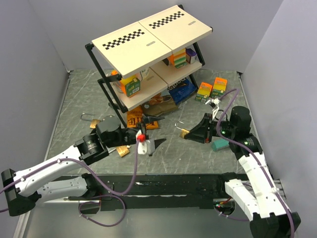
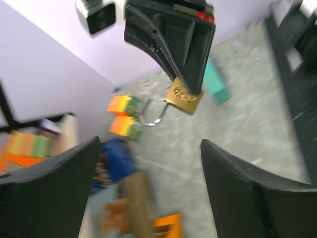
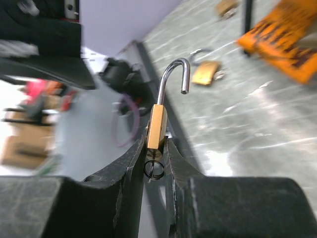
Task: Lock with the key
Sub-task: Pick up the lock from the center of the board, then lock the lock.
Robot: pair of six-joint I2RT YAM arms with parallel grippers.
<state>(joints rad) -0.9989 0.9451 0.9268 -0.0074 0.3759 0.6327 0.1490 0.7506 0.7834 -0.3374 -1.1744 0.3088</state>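
My right gripper (image 1: 189, 133) is shut on a brass padlock (image 3: 157, 126) and holds it off the table by its body. Its steel shackle (image 3: 176, 74) stands open, the free end out of the body. A black key ring (image 3: 154, 168) hangs under the lock between the fingers, with the key's shaft seemingly in the keyhole. My left gripper (image 1: 159, 133) is open and empty, a short way left of the lock. In the left wrist view the padlock (image 2: 184, 99) hangs ahead of my wide fingers (image 2: 247, 193), under the right gripper (image 2: 173, 39).
A two-tier shelf rack (image 1: 148, 44) with boxes stands at the back. Orange-green boxes (image 1: 210, 88) and a teal block (image 1: 219, 144) lie on the right. Other brass padlocks (image 1: 123, 150) (image 3: 205, 72) and an orange packet (image 1: 134, 118) lie near the left gripper.
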